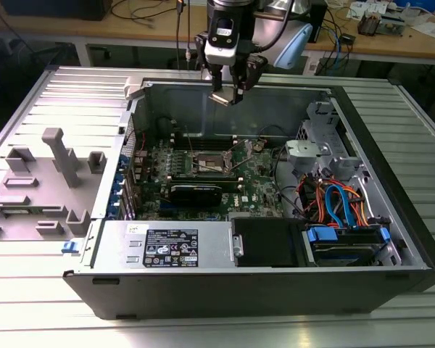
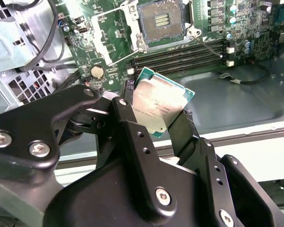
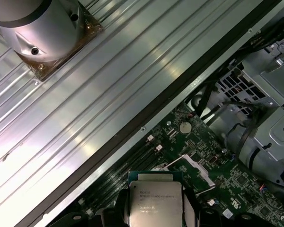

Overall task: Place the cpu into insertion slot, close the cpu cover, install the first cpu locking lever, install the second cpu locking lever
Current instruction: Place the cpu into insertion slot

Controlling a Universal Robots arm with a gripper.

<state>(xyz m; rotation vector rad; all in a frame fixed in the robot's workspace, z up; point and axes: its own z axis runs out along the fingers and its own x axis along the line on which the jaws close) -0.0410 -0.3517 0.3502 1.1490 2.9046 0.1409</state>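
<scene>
My gripper point(image 1: 228, 93) hangs above the far wall of the open computer case, shut on the cpu point(image 1: 225, 97). In both wrist views the cpu point(image 2: 158, 104) is a small square chip with a dull silver top and green edge, pinched by its sides between the black fingers point(image 2: 128, 118). It is tilted in the grip. Below it on the green board lies the insertion slot point(image 2: 161, 21), uncovered, with its dark contact field showing. The cpu cover point(image 2: 109, 40), a shiny frame, is swung open beside the slot. The cpu point(image 3: 154, 203) is well above the board, apart from the slot point(image 1: 206, 163).
Long black memory slots point(image 2: 180, 54) run beside the socket. A black card point(image 1: 196, 192) sits nearer the front. A drive cage point(image 1: 326, 156) with orange and blue cables point(image 1: 341, 203) fills the exterior view's right. A grey fixture plate point(image 1: 51, 181) lies at the left.
</scene>
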